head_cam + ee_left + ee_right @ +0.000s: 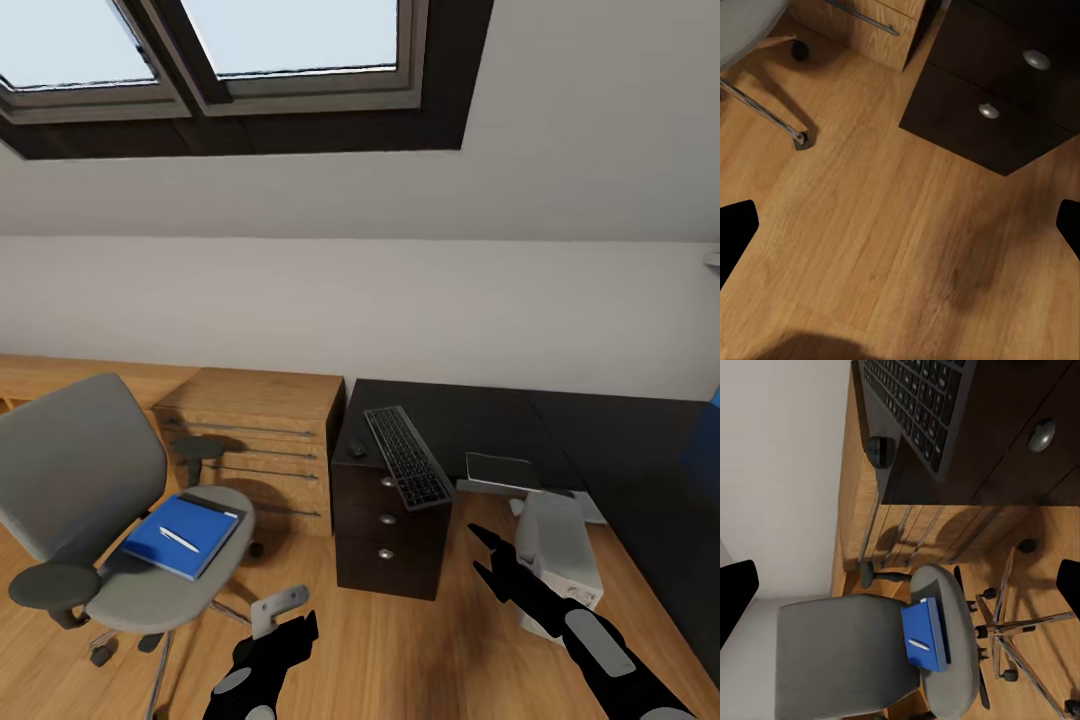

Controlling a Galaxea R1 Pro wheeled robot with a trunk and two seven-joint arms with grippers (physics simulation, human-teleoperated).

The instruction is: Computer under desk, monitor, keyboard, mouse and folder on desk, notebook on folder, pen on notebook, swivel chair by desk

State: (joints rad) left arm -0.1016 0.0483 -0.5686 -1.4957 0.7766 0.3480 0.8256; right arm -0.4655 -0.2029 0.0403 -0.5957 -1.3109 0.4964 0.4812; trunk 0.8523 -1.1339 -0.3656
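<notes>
The grey swivel chair (80,490) stands at the left, apart from the desk (470,415). On its seat lies the blue folder (182,535) (924,634) with the white pen (179,539) (919,644) on top. The keyboard (408,455) (919,405) and mouse (356,449) (879,450) rest on the desk's black top. A flat grey rectangle, seemingly the notebook (500,470), lies right of the keyboard. The computer (555,555) stands on the floor beneath it. My left gripper (298,630) (900,232) hangs open over the floor. My right gripper (487,556) (900,592) is open before the computer. The monitor is out of view.
A light wood drawer chest (265,440) stands between chair and desk. The dark drawer unit (385,535) (997,90) with round knobs holds up the desk's left end. The chair's chrome base (765,112) (1020,622) spreads over the wood floor (885,247). A blue panel (705,440) shows far right.
</notes>
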